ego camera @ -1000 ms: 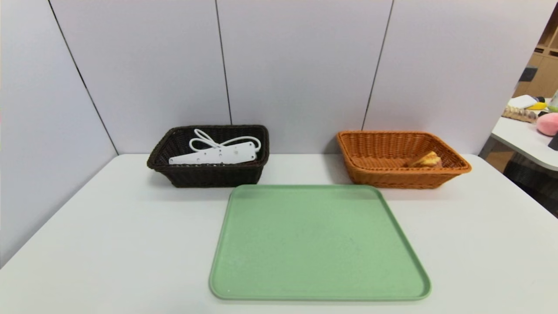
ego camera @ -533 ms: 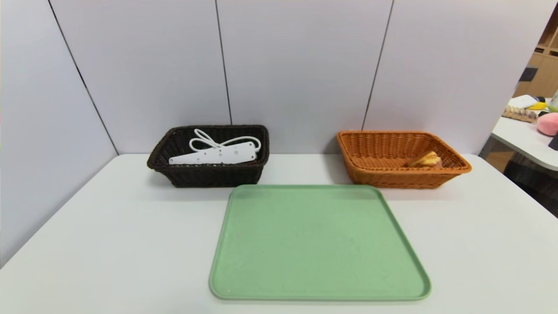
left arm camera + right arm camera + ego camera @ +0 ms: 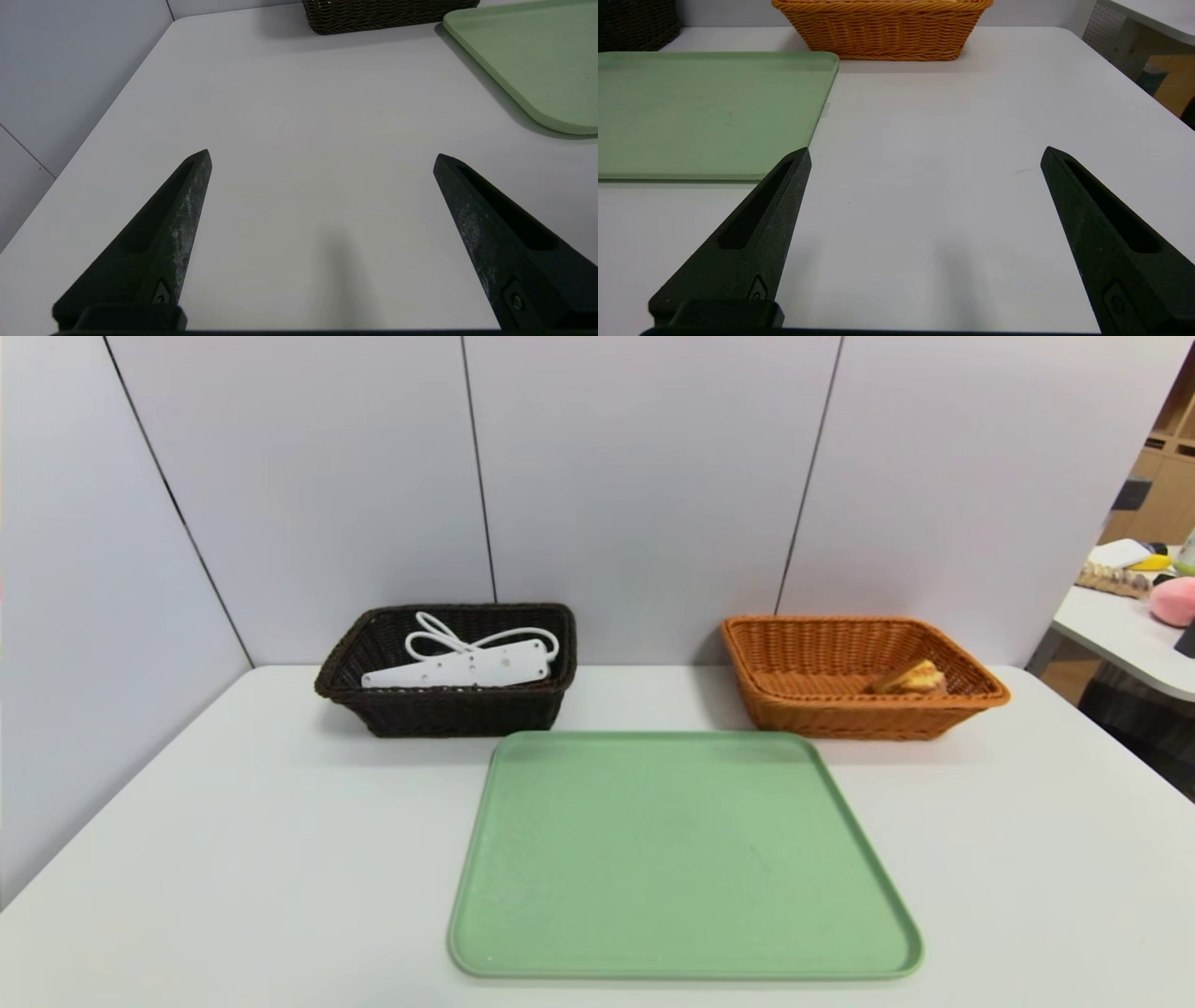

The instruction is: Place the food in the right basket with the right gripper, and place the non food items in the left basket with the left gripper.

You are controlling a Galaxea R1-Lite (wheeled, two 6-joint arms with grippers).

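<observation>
A dark brown basket (image 3: 446,709) stands at the back left and holds a white power strip (image 3: 457,667) with its coiled cord. At the back right an orange basket (image 3: 859,714) holds a piece of yellow-brown food (image 3: 910,679). The green tray (image 3: 681,854) between them lies bare. My left gripper (image 3: 321,156) hangs open over the white table, left of the tray. My right gripper (image 3: 924,151) hangs open over the table to the right of the tray (image 3: 705,112), facing the orange basket (image 3: 882,32). Neither arm shows in the head view.
Grey wall panels close the table at the back and left. A second table (image 3: 1134,625) with a pink thing and other objects stands beyond the right edge. The white table (image 3: 233,821) stretches on both sides of the tray.
</observation>
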